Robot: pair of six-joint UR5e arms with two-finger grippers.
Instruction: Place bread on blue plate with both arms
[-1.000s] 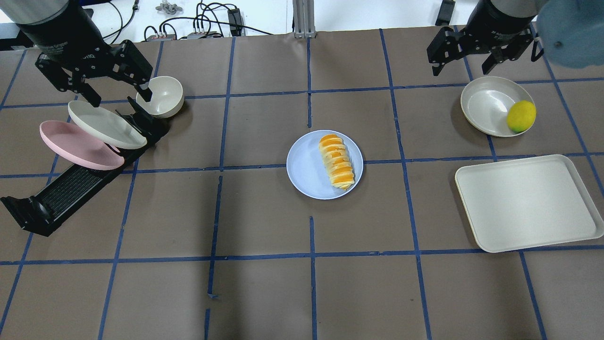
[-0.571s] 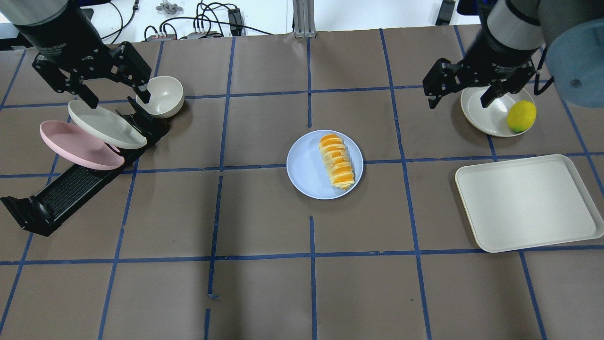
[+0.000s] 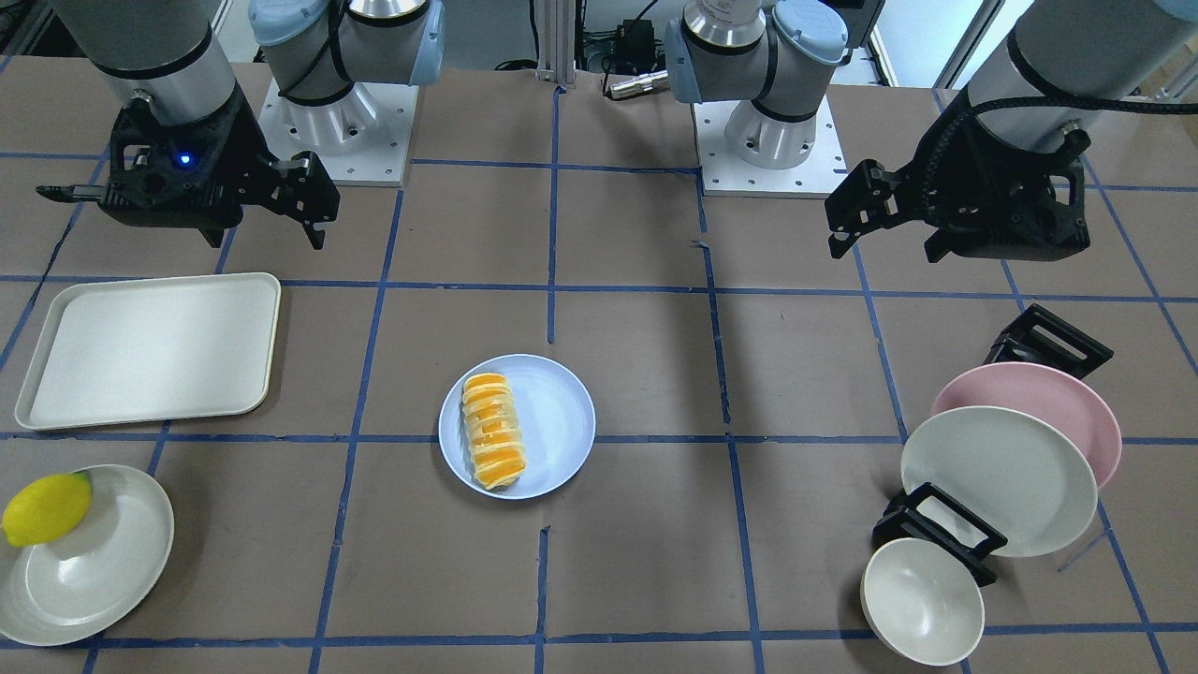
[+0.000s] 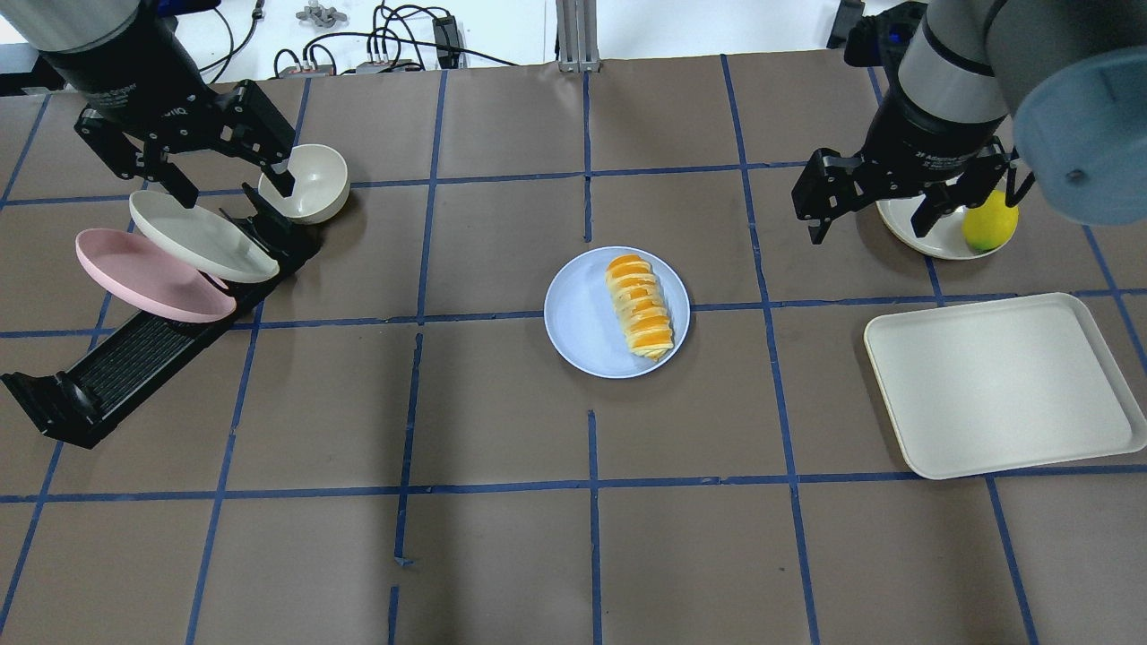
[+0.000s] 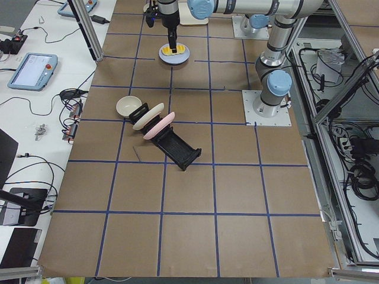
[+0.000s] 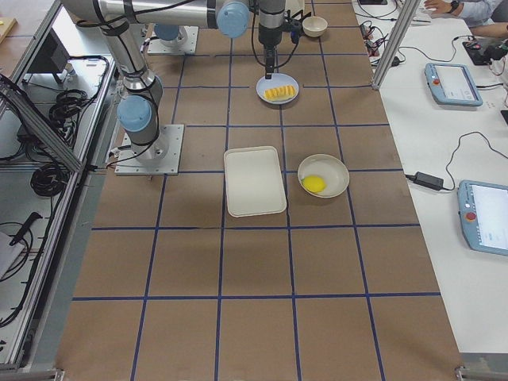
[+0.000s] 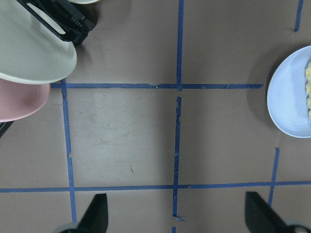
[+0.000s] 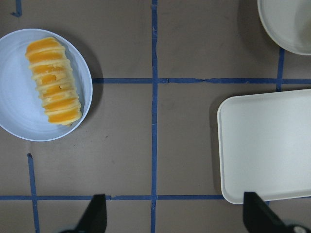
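Note:
The bread [image 4: 638, 306], a ridged orange and cream toy loaf, lies on the right half of the blue plate [image 4: 582, 318] at the table's middle. It also shows in the front view [image 3: 493, 443] on the plate [image 3: 557, 421] and in the right wrist view [image 8: 52, 80]. My left gripper [image 4: 233, 184] is open and empty, hanging above the dish rack at the far left. My right gripper [image 4: 869, 228] is open and empty, above the left rim of the lemon's plate, well right of the bread. The left wrist view shows the blue plate's edge [image 7: 289, 102] and a bit of the bread.
A black dish rack [image 4: 134, 358] at the left holds a pink plate [image 4: 143, 273] and a cream plate [image 4: 202, 235]. A cream bowl [image 4: 309, 179] sits behind it. At the right are a yellow lemon [image 4: 990, 219] on a cream plate [image 4: 932, 235] and a cream tray [image 4: 999, 381].
My right gripper has moved nearer and slightly left, from behind the lemon's plate to over its left rim. The left gripper has barely shifted. Bread and plate have not moved.

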